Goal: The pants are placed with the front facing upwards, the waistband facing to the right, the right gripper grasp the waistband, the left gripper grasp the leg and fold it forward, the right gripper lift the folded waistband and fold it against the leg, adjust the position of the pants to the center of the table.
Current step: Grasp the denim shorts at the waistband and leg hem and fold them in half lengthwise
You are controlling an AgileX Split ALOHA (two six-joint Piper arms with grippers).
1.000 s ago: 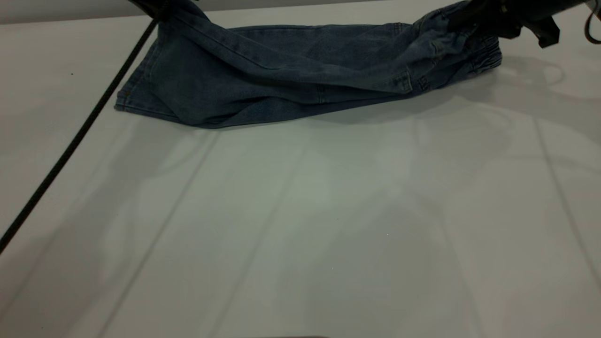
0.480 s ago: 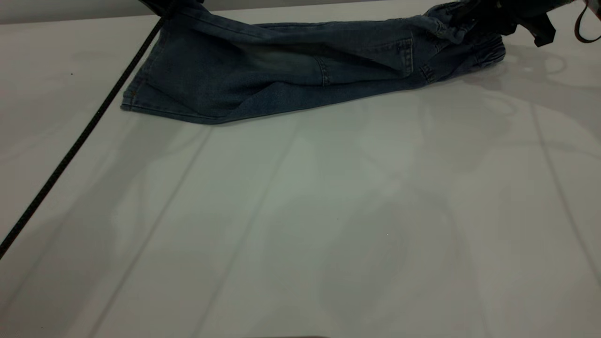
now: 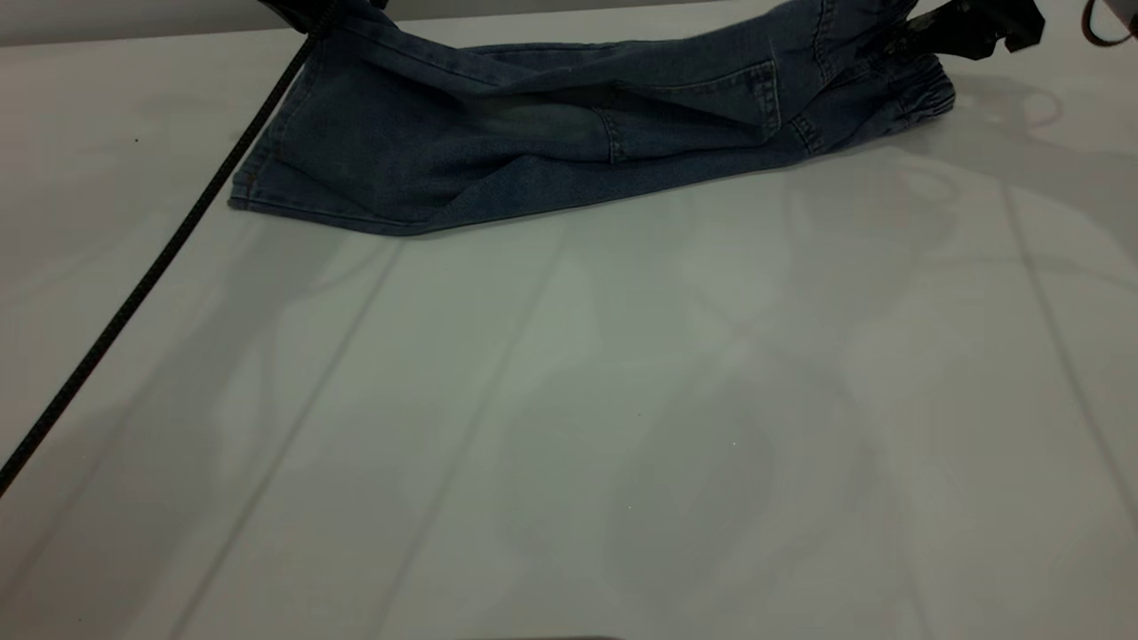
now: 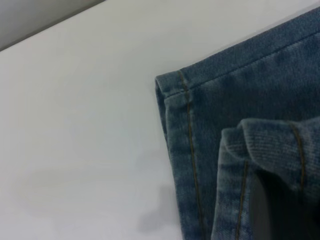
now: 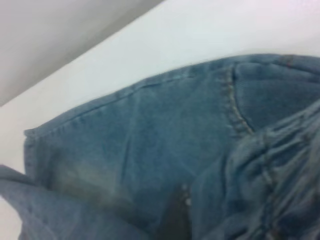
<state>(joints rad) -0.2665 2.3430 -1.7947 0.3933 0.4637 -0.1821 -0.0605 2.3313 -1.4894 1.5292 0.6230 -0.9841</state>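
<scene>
We see the pants (image 3: 533, 142) lying at the far edge of the white worktop (image 3: 622, 400), blue denim w/ tan stitching, a pale faded patch approx. mid-leg and a stitched pocket toward the waist end. Long axis runs left–right across the exterior view: leg hems at left, waistband (image 3: 920, 93) at right, so the waist points right. One leg lies flat on the worktop, its hem at the left end; the other is lifted at both ends and sags along the far side, half over the flat one.

Left pincer (image 3: 307, 11) is at the top-left edge of the exterior view, mostly cut off. The raised leg end goes up into it, and the left wrist view shows a hem corner bunched close to the camera over the flat hem, so it looks pinched on the leg, though the fingers themselves aren't visible. A black cable (image 3: 151, 267) slants down from there across the worktop's left side.

Right pincer (image 3: 898, 40) is at top right, open and letting go of the gathered waist fabric, which is pulled up off the worktop; the lower part of the waistband rests on the surface just beside it.
</scene>
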